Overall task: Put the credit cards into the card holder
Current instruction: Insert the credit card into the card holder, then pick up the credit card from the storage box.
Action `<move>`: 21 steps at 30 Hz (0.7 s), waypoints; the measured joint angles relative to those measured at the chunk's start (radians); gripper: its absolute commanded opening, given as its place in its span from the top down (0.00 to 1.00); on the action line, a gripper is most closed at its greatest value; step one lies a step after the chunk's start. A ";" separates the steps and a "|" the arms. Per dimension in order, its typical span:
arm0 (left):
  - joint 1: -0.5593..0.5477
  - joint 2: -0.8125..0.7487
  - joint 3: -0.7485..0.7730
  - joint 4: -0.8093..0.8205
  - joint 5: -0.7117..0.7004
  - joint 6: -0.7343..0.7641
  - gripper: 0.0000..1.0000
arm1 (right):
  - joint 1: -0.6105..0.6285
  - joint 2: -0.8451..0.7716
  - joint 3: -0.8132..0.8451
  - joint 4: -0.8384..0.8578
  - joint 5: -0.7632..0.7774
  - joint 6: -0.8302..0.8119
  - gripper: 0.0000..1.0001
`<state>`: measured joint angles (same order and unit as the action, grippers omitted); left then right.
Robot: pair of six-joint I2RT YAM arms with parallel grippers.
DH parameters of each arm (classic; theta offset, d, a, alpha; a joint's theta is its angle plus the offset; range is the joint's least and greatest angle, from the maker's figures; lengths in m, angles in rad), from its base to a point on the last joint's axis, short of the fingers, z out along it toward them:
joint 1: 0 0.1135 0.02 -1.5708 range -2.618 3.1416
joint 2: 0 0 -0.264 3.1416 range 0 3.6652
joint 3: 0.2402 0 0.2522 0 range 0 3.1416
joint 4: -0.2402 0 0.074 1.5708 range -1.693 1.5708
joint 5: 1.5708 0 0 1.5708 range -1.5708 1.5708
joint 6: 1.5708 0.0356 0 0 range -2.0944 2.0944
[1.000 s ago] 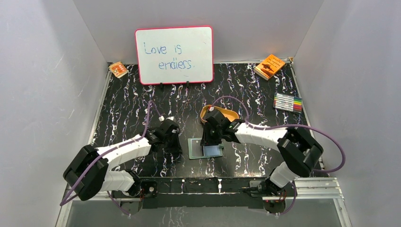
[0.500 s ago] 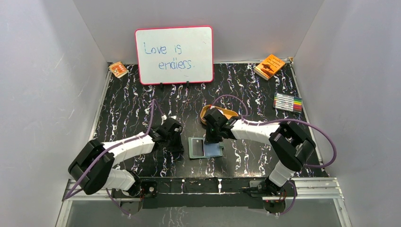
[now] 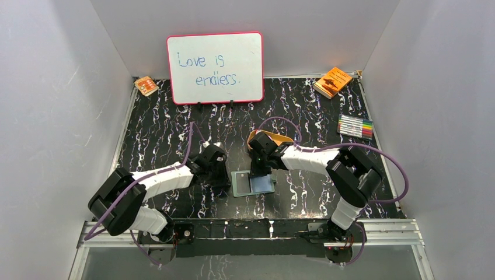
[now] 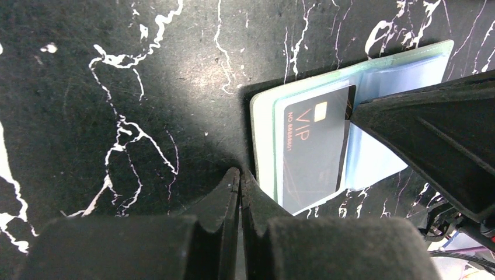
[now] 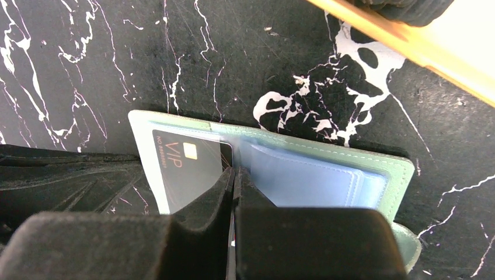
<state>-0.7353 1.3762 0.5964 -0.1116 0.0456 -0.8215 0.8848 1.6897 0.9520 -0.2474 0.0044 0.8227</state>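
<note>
The card holder (image 3: 253, 183) lies open on the black marbled table, green rim (image 4: 262, 116) up and pale blue sleeves (image 5: 309, 181) on its right half. One black credit card (image 4: 312, 151) marked VIP sits in the left sleeve, its right edge at the fold (image 5: 187, 169). My right gripper (image 5: 233, 172) is shut, its tips down on the fold against the card's right edge; I see nothing between the fingers. My left gripper (image 4: 240, 175) is shut and empty, just off the holder's left edge. The left gripper flanks the holder, the right one is over it.
A tan-orange tray (image 3: 274, 140) sits right behind the right wrist, its rim (image 5: 408, 46) close above the holder. Further back are a whiteboard (image 3: 215, 67), an orange booklet (image 3: 333, 81), a small orange packet (image 3: 146, 86) and a row of markers (image 3: 355, 125).
The right jaws have closed and that arm has shifted slightly left over the holder. The left gripper has edged toward the holder's left side, still shut.
</note>
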 measured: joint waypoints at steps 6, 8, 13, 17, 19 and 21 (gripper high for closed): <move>0.000 0.016 0.000 0.030 0.021 0.000 0.98 | 0.000 0.004 0.002 0.001 -0.019 -0.004 0.92; 0.000 0.021 0.002 0.039 0.026 0.000 0.98 | 0.000 0.008 0.002 0.002 -0.028 -0.006 0.93; 0.000 0.024 0.002 0.045 0.030 0.000 0.98 | -0.002 0.014 0.002 0.010 -0.045 -0.009 0.93; 0.000 0.024 0.002 0.045 0.030 0.000 0.98 | -0.002 0.014 0.002 0.010 -0.045 -0.008 0.91; 0.000 0.024 0.002 0.044 0.029 0.001 0.98 | -0.002 0.013 0.002 0.006 -0.043 -0.008 0.88; 0.000 0.022 0.002 0.041 0.026 0.002 0.98 | -0.002 0.005 0.004 -0.006 -0.041 -0.008 0.82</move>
<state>-0.7353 1.3983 0.5980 -0.0708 0.0711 -0.8196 0.8829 1.6947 0.9558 -0.2531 -0.0364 0.8150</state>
